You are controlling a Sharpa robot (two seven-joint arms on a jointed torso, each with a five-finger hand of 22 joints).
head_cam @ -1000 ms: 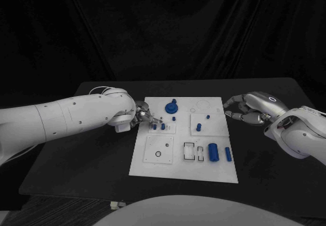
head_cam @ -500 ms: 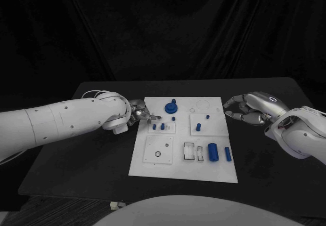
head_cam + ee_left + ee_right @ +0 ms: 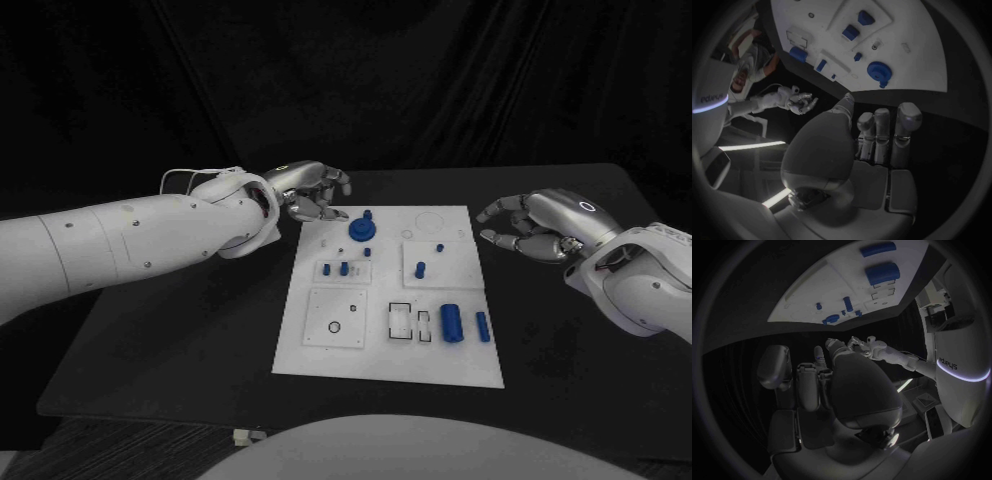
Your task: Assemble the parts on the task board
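The white task board lies in the middle of the black table. A blue gear with a peg stands at its far end, and small blue pegs stand in a plate below it. Another peg stands further right. Two blue cylinders lie near the right edge. My left hand hovers off the board's far left corner, fingers loosely bent, holding nothing. My right hand hangs just right of the board, loosely curved and empty. The left wrist view shows my left hand beside the gear.
A square plate with a round hole and two rectangular slots sit on the board's near half. Bare black table lies on both sides of the board. The right wrist view shows the board beyond my right hand.
My left hand has lifted away from the small pegs on the board's left side and moved toward the far left corner. The right hand has barely moved.
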